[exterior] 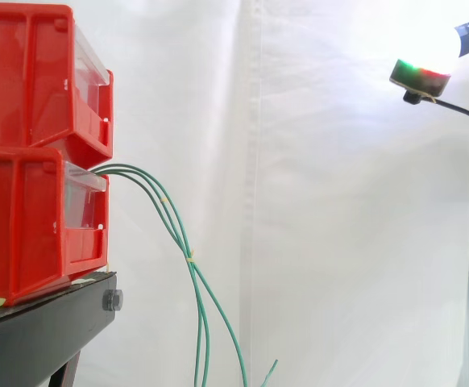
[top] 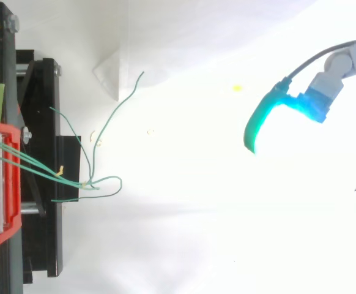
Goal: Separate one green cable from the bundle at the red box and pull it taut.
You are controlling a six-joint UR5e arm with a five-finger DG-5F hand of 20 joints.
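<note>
Hovering high at the right, the hand (exterior: 420, 75) is staying clear of everything; I am unable to tell whether it is spread or closed. Thin green cables (exterior: 168, 211) are drooping in a bundle from the lower red plastic bin (exterior: 25, 226) at the left. I am judging them light, limp and slippery, so I am favouring a pinch on one strand below the small pale tie (exterior: 190, 258), where they are fanning apart.

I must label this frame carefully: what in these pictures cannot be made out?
Hand: side and top views, mostly cut off by the right edge; pose unreadable.
Green cables: side view, lower ends cut off by the bottom edge.
Where the cables start: side view, hidden inside the lower red bin.
</note>
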